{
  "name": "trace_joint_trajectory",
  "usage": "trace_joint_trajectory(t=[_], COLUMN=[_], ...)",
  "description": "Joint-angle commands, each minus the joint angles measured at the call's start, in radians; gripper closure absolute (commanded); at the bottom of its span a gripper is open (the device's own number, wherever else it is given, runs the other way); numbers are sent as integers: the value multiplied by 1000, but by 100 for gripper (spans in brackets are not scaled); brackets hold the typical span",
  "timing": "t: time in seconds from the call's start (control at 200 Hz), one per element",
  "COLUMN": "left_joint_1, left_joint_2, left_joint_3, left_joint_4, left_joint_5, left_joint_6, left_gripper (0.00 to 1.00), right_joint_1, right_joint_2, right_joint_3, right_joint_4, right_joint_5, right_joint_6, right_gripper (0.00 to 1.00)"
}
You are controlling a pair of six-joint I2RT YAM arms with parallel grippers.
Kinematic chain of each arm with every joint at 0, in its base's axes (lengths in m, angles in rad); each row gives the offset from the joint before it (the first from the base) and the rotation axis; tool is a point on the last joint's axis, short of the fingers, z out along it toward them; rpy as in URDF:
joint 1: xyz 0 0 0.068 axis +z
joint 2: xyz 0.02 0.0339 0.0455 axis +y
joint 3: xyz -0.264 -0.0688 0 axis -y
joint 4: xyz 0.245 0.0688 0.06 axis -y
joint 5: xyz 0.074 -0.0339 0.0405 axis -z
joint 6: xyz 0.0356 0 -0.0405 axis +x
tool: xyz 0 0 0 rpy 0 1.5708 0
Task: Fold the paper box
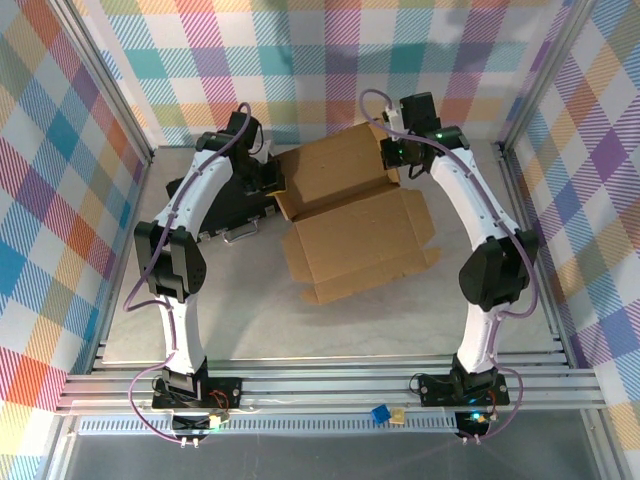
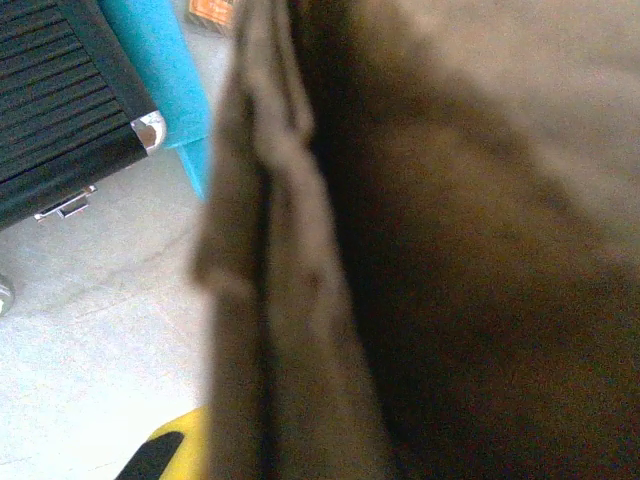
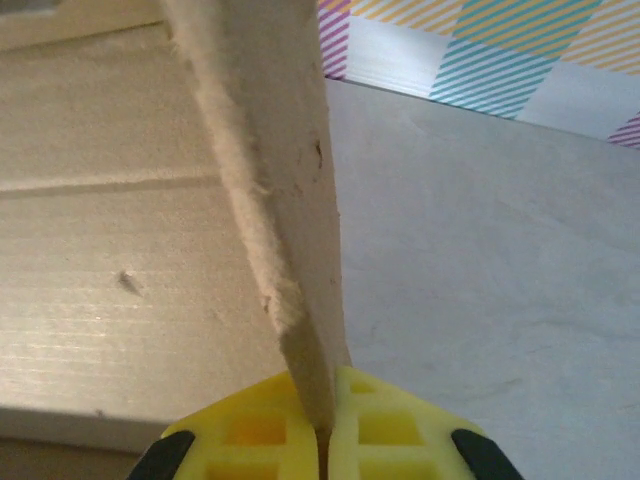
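Observation:
The paper box (image 1: 360, 240) lies opened out mid-table, plain brown cardboard with flaps; its back panel (image 1: 335, 168) is lifted between the two arms. My left gripper (image 1: 270, 182) is at that panel's left edge. In the left wrist view blurred cardboard (image 2: 450, 250) is right against the camera, folded edges running down beside one yellow finger (image 2: 165, 452); the jaws are shut on it. My right gripper (image 1: 393, 153) is at the panel's right edge. Its yellow fingers (image 3: 385, 430) pinch a cardboard flap (image 3: 285, 180) edge-on, so the right gripper (image 3: 325, 430) is shut on it.
A black case (image 1: 215, 215) lies under the left arm, just left of the box; its ribbed side and metal corner (image 2: 60, 100) show beside a blue object (image 2: 165, 90). Plaid walls enclose the table. Bare grey tabletop (image 1: 250, 320) lies in front of the box.

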Motion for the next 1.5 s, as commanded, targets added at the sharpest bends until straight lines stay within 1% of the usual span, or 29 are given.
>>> trace_joint_trajectory(t=[0.0,0.04,0.17,0.23,0.385,0.565,0.585,0.73,0.795,0.85,0.995,1.235,1.31,1.495], left_joint_1=[-2,0,-1,-3,-9,-13,-14,-15,-15,-15,-15,-15,-15,-15], left_joint_2=[-59,-60,-53,-53,-46,-41,-41,-47,-52,-53,-63,-64,-61,-58], left_joint_3=[4,5,10,10,26,47,49,44,43,41,31,30,34,35], left_joint_4=[28,27,11,9,-7,-30,-31,-16,-4,3,21,20,20,17], left_joint_5=[73,67,38,32,10,9,11,53,79,101,136,135,136,135], left_joint_6=[12,8,-10,-23,-31,-34,-34,-30,-26,-21,-16,-14,-13,-8], left_gripper=[100,100,100,100,100,100,100,100,100,100,100,100,100,100], right_joint_1=[41,50,91,108,132,132,131,106,81,60,18,-39,-42,-43], right_joint_2=[32,32,46,48,54,77,74,48,55,61,61,82,91,126], right_joint_3=[33,39,65,68,71,116,117,126,148,159,160,173,179,216], right_joint_4=[-74,-80,-112,-120,-135,-187,-189,-182,-203,-212,-206,-197,-196,-205], right_joint_5=[142,182,388,450,560,578,565,291,214,156,86,-6,-13,-5], right_joint_6=[-6,-7,-5,0,8,0,1,-4,18,25,22,10,11,10], right_gripper=[100,100,100,100,100,100,100,100,100,96,92,85,82,80])
